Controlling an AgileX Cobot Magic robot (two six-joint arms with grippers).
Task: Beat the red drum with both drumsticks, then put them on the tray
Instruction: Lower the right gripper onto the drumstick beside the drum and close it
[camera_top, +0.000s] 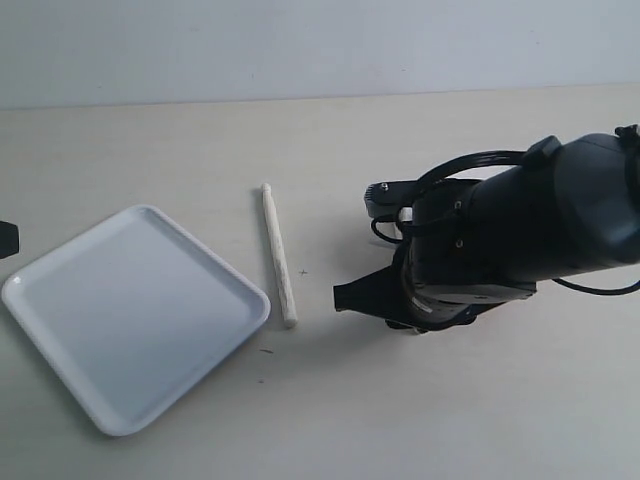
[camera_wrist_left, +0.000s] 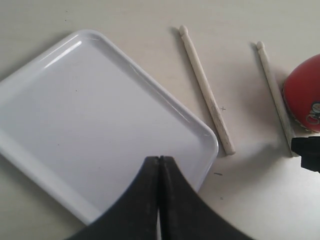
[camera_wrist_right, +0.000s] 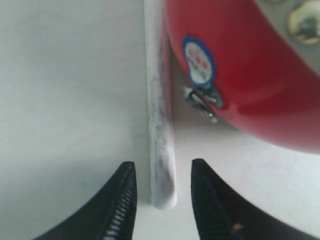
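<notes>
A white tray (camera_top: 130, 320) lies at the lower left of the exterior frame on a pale worktop (camera_top: 330, 140). One drumstick (camera_top: 278, 255) lies near frame centre, just beside the tray's right corner. The right arm (camera_top: 520, 240) fills the right side. Its wrist camera shows the right claw (camera_wrist_right: 162, 200) spread either side of the second drumstick (camera_wrist_right: 159, 115), which lies just beside the red drum (camera_wrist_right: 250, 75). The left claw (camera_wrist_left: 159, 165) is pressed together near the tray.

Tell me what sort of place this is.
Probably a robot test bench, not a home: a bare pale table against a blank wall, with only staged props, a white tray, two drumsticks and a red drum, plus a black robot arm.
</notes>
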